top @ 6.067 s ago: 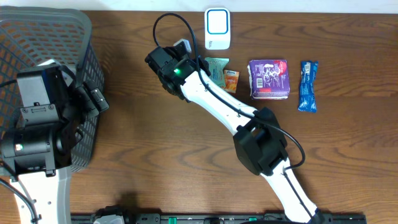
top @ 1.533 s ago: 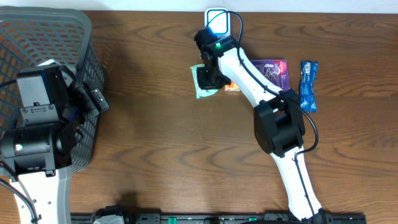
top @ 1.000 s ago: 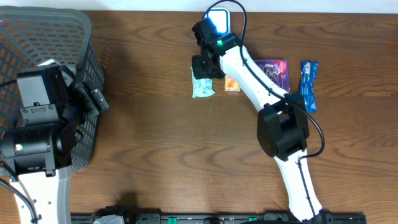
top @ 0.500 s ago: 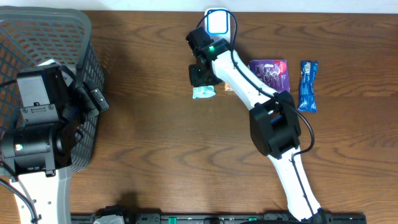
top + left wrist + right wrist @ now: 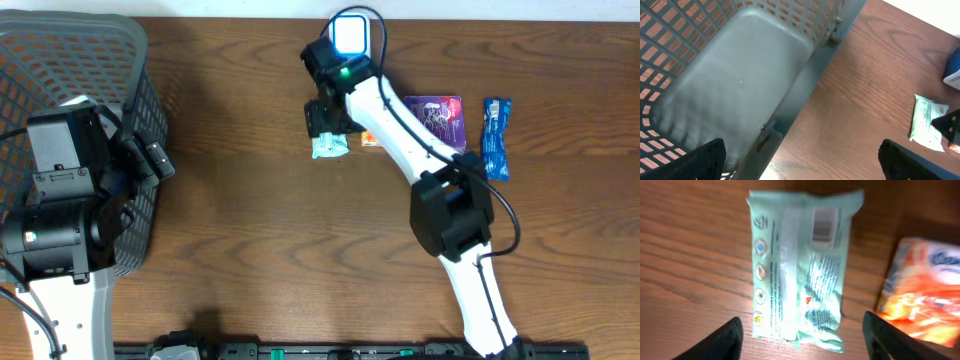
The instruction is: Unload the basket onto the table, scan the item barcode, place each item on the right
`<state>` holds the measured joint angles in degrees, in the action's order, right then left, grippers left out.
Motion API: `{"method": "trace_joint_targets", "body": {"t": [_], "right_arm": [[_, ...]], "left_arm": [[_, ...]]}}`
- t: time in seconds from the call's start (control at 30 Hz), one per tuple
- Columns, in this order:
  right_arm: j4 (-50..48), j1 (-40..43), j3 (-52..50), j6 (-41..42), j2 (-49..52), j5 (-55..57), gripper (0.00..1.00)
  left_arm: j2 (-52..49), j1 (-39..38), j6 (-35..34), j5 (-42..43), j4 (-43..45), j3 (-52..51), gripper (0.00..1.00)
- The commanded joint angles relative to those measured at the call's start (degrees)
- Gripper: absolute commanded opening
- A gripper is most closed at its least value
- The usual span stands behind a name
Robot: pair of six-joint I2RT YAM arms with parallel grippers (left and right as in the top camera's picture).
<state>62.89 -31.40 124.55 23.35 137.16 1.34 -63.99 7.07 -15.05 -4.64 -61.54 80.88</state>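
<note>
Right end effector (image 5: pixel 802 337) has spread apart above the green packet (image 5: pixel 800 265), lying outside the basket (image 5: pixel 80 40).

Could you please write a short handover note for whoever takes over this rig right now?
Left gripper: open, empty, hovering at the edge of the grey basket.
Right gripper: open, above the green packet, gripping nothing.
Things: the green packet lies flat on the table with its barcode facing up, near the white scanner; an orange packet lies beside it.
Done: no item is visible in the basket; whether this packet was scanned cannot be told.
Left: probably grasp the packet and show its barcode to the scanner.
</note>
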Motion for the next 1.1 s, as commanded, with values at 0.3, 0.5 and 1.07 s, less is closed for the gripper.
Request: {"method": "trace_joint_targets", "body": {"t": [0.3, 0.5, 1.07], "right_arm": [[-5.9, -0.1, -5.3, 0.4, -1.0, -1.9, 0.78], [-9.7, -2.0, -11.1, 5.2, -1.0, -2.4, 0.75], [0.4, 0.3, 1.9, 3.6, -1.6, -1.9, 0.86]], "left_arm": [[0.0, 0.2, -0.3, -0.5, -0.2, 1.1, 0.98], [0.0, 0.2, -0.3, -0.5, -0.2, 1.1, 0.98], [0.0, 0.2, -0.3, -0.5, -0.2, 1.1, 0.98]]}}
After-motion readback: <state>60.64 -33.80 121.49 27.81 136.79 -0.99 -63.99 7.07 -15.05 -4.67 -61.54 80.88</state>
